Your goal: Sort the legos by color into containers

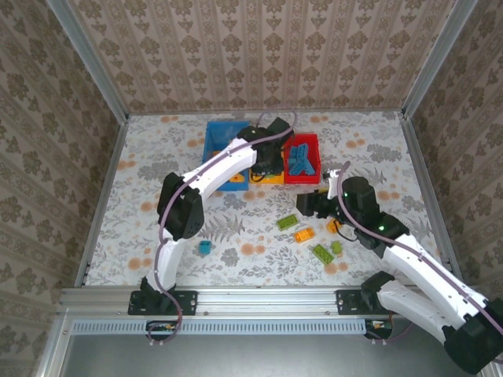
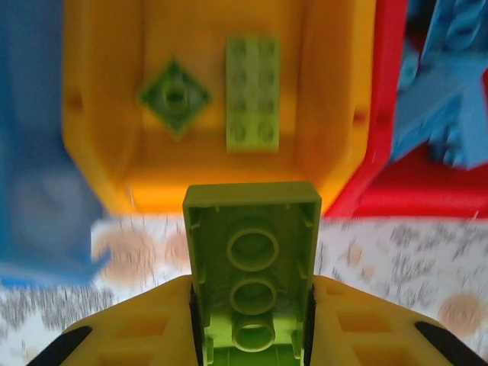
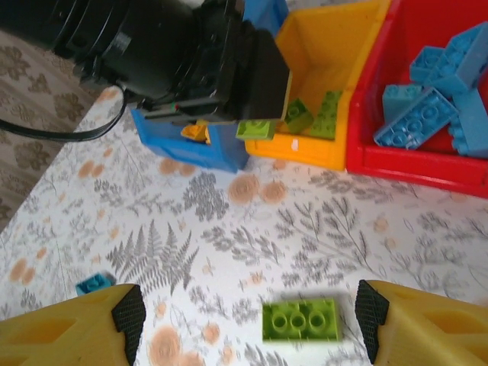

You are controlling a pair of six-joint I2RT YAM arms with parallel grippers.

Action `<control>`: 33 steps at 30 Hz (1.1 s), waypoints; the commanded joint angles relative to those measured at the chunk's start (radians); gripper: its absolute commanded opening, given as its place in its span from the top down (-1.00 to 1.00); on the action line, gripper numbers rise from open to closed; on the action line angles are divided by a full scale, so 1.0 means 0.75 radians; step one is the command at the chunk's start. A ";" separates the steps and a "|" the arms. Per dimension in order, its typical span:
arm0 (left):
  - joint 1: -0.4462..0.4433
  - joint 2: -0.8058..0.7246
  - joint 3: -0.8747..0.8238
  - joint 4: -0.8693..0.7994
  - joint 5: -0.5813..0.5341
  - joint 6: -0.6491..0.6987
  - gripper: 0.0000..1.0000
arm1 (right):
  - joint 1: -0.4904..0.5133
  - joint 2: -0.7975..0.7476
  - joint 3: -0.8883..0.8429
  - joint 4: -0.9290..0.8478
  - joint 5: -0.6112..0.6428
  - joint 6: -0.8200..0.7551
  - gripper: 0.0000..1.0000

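My left gripper [image 2: 252,309] is shut on a lime green lego [image 2: 252,255], underside up, just in front of the near wall of the orange-yellow container [image 2: 328,114]. Two lime green legos [image 2: 252,95] lie inside that container. The red container [image 1: 302,180] to its right holds several blue legos [image 3: 431,107]. The blue container [image 1: 220,141] is on its left. My right gripper [image 3: 250,316] stands open above a lime green lego [image 3: 301,320] lying flat on the table. In the top view the left gripper [image 1: 263,161] is at the containers and the right gripper [image 1: 310,206] is nearer.
Loose legos lie near the right gripper: a green one [image 1: 287,223], an orange one [image 1: 303,234], another green one [image 1: 322,253]. A small teal lego [image 1: 205,247] sits alone to the left. Metal rails and patterned walls close in the table.
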 commanded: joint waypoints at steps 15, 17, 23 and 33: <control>0.162 0.397 0.431 0.153 0.036 0.281 0.23 | -0.027 0.145 0.119 0.171 0.045 0.076 -0.52; 0.164 0.413 0.431 0.151 0.043 0.269 0.17 | -0.033 0.141 0.114 0.164 0.047 0.080 -0.52; 0.162 0.408 0.432 0.136 0.052 0.253 -0.06 | -0.040 0.134 0.115 0.142 0.042 0.068 -0.54; 0.112 0.087 0.284 0.155 -0.030 0.222 -0.08 | -0.009 0.145 0.151 -0.003 0.016 -0.140 -0.51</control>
